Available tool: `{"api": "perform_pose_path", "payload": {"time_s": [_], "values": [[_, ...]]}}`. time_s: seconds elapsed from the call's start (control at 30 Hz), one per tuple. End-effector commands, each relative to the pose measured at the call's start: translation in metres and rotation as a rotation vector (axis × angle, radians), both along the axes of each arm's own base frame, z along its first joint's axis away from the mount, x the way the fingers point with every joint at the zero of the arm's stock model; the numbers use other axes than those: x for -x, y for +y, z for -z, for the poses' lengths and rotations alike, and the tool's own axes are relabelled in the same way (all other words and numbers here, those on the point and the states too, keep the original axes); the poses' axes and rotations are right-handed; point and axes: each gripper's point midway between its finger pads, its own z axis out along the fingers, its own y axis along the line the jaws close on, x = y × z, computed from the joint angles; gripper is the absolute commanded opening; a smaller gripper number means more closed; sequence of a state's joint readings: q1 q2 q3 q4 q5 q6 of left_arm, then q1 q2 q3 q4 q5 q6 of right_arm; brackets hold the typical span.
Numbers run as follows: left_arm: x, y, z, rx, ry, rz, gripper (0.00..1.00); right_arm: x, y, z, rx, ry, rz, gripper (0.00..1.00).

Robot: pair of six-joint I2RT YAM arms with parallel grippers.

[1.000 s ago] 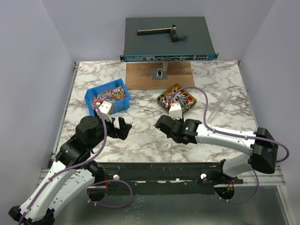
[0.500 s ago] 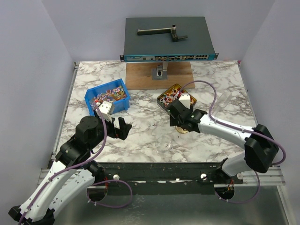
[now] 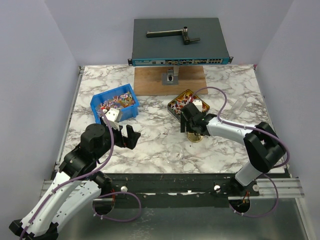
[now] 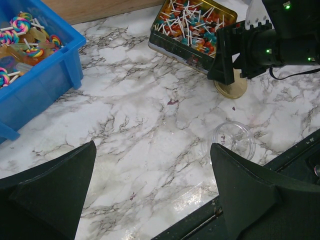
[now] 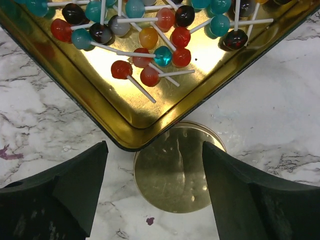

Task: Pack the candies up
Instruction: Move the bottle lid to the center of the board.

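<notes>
The candies are small lollipops on white sticks (image 5: 150,55), lying in a square gold tin (image 5: 125,120) at mid-table (image 3: 176,111). More candies (image 4: 25,35) fill a blue bin (image 3: 97,107) at the left. My right gripper (image 5: 154,150) is open at the tin's near corner (image 3: 192,125). Its fingers stand either side of a round gold lid (image 5: 177,172) that lies flat on the marble, and they hold nothing. My left gripper (image 4: 152,147) hovers wide open over bare marble near the front edge (image 3: 127,136).
A clear round dish (image 4: 234,140) lies near the front edge, between the arms. A clear plastic bag (image 3: 239,107) lies right of the tin. At the back are a wooden board (image 3: 170,81) and a network switch (image 3: 180,42).
My right gripper came down at the tin's near corner and its jaws widened. The gold lid now shows on the table beneath it. The left arm has not moved.
</notes>
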State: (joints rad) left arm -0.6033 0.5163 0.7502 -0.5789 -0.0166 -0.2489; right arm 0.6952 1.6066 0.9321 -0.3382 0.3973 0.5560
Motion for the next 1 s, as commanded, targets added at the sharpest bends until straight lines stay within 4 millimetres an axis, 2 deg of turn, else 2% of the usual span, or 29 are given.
{"api": "perform_pose_path", "payload": {"time_s": [0.0,0.33,0.53,0.73,0.97], "values": [[0.001,0.002,0.0,-0.012,0.002,0.001,0.99,-0.01,0.003,0.009,-0.002,0.003,-0.024,0.8],[0.0,0.002,0.001,-0.019,0.008,0.002,0.99,-0.023,-0.006,0.02,0.025,0.011,-0.028,0.8],[-0.001,0.001,0.002,-0.021,0.012,0.002,0.99,-0.022,-0.006,0.026,0.034,0.027,-0.035,0.8],[-0.001,0.001,0.002,-0.02,0.014,0.003,0.99,-0.014,-0.007,0.027,0.019,0.042,-0.038,0.75],[0.0,0.001,0.001,-0.014,0.01,0.007,0.99,0.004,-0.009,0.034,-0.008,0.101,-0.05,0.69]]}}
